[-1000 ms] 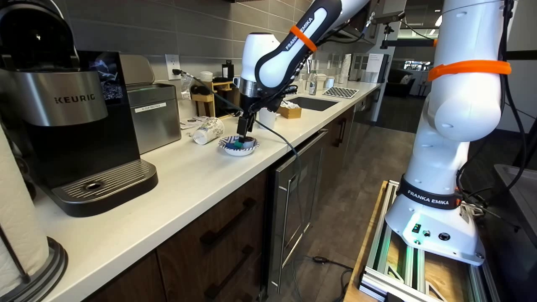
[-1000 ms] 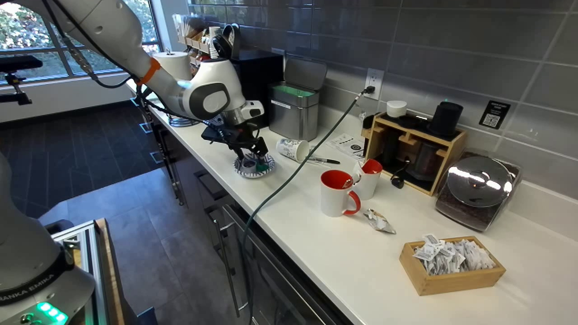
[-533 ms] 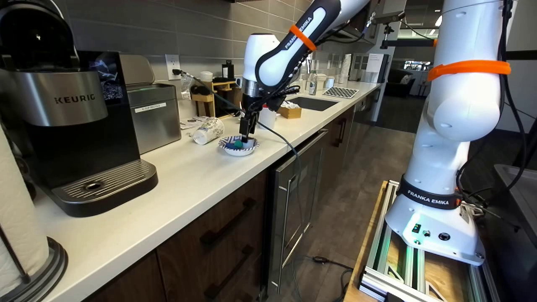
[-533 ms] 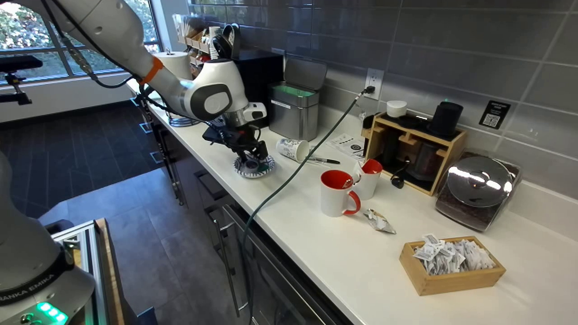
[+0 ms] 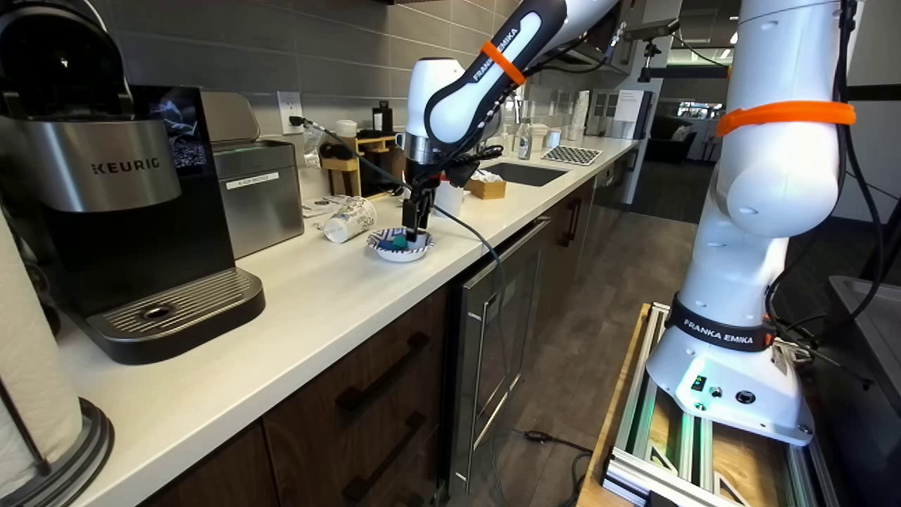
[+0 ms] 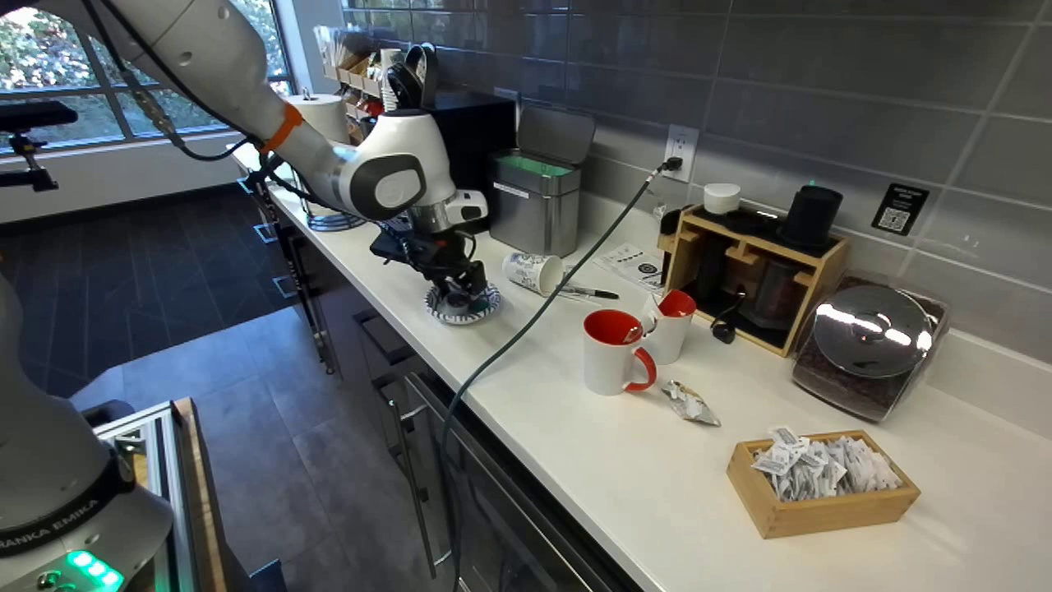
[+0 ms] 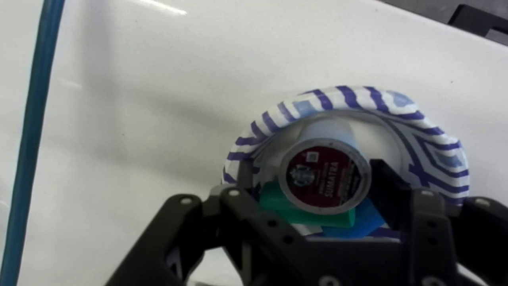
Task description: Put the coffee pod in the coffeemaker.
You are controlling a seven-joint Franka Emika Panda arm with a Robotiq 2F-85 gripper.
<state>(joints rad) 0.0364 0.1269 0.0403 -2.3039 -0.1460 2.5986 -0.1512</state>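
End effector point(image 7: 311, 167) stands spread, not gripping, with the coffee pod point(image 7: 325, 174) between its fingers point(image 7: 391, 188), visibly clear of one.

1. An exterior view looks along the counter point(image 5: 310, 303): coffeemaker point(image 5: 112, 183) near left, sink point(image 5: 529, 174) far.
2. An exterior view slants down: box point(image 6: 838, 511) near right, window point(image 6: 37, 59) far left.
3. Wrist view: downward, close over the bowl point(image 7: 349, 97).
4. Both exterior views, roughly opposed, share bowl and bin point(image 5: 267, 211).
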